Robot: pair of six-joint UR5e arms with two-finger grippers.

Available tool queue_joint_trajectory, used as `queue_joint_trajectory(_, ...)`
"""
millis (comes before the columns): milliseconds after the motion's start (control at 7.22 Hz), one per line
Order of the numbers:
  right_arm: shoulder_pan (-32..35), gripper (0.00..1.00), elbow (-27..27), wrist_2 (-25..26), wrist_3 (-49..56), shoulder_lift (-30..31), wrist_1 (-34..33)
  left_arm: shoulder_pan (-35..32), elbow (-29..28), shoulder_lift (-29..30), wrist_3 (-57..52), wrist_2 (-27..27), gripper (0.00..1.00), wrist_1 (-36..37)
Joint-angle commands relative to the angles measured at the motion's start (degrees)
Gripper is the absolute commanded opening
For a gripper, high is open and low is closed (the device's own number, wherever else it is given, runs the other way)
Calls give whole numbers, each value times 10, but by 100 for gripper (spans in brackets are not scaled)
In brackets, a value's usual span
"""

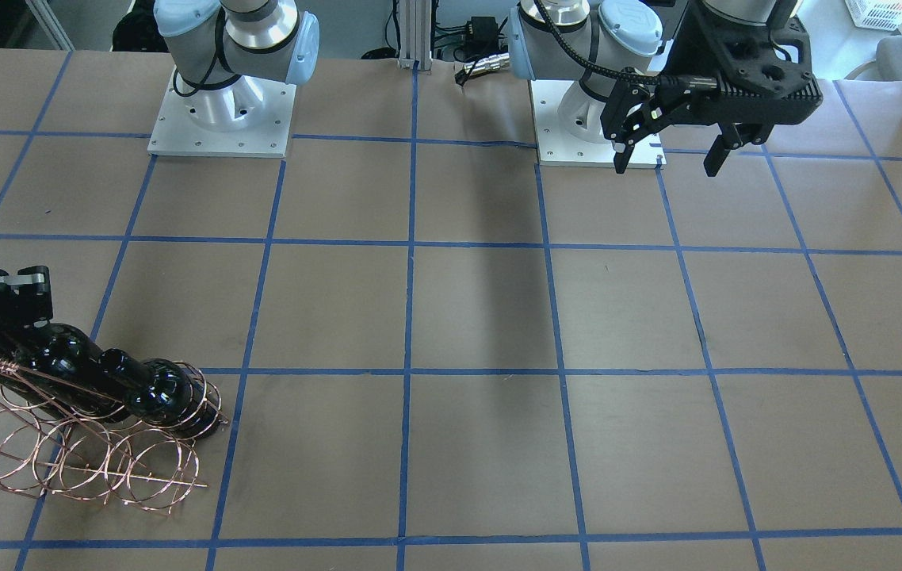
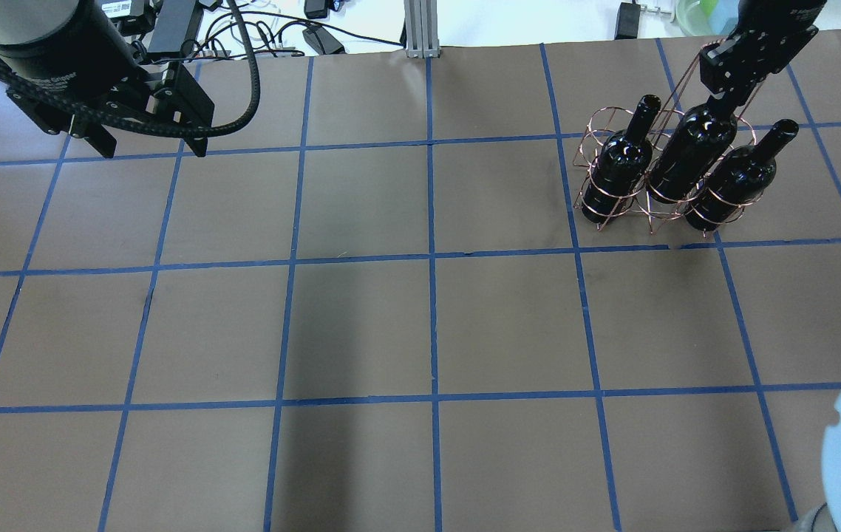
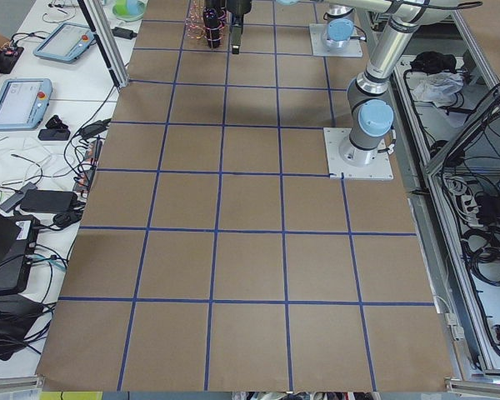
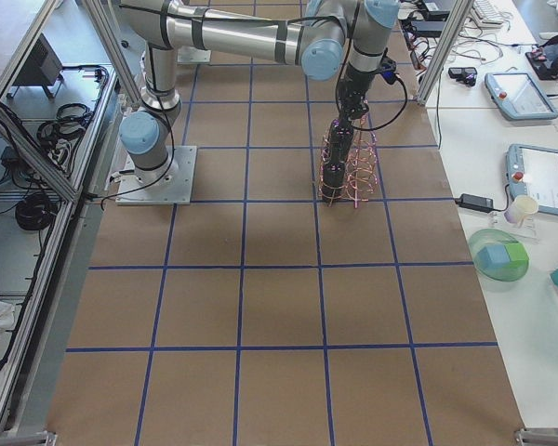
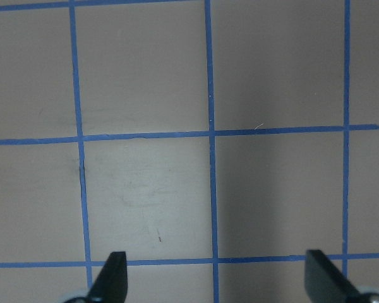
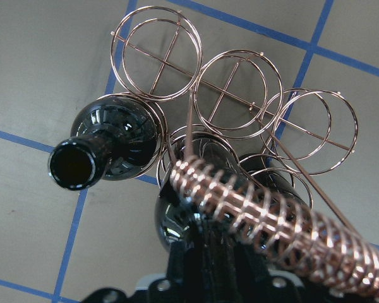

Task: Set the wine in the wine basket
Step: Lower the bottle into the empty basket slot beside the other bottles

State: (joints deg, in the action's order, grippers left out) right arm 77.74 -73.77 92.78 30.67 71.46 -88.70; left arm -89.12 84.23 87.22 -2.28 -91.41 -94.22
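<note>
Big brown table [image 2: 420, 318] w/ blue tape grid. Wine basket [image 6: 259, 211] sits right under the R gripper [image 2: 722, 102], coiled handle just beside it. Wine [image 2: 690, 159] is in a basket ring directly below that claw, which is clamped on its neck. Other bottles [image 2: 616, 174] flank it, one ea. side. L gripper [image 2: 152, 144], well apart from the R one, is spread wide, nothing in it.

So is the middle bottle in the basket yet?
In. The middle bottle stands inside the basket's rings, with the right end effector around its neck.
</note>
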Motion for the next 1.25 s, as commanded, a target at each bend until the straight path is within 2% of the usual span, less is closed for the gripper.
queue_joint_trajectory(0, 0, 0, -4, -1, 0, -8, -11, 0, 1, 0, 0, 0, 100, 0)
queue_joint_trajectory(554, 2, 0, -12, -1, -3, -13, -13, 0, 1, -2, 0, -1, 100, 0)
queue_joint_trajectory(831, 3, 0, -38, -1, -6, -13, -45, 0, 1, -2, 0, 0, 100, 0)
queue_joint_trajectory(1108, 3, 0, -40, -1, -8, -11, -44, -1, 1, -3, 0, 0, 100, 0)
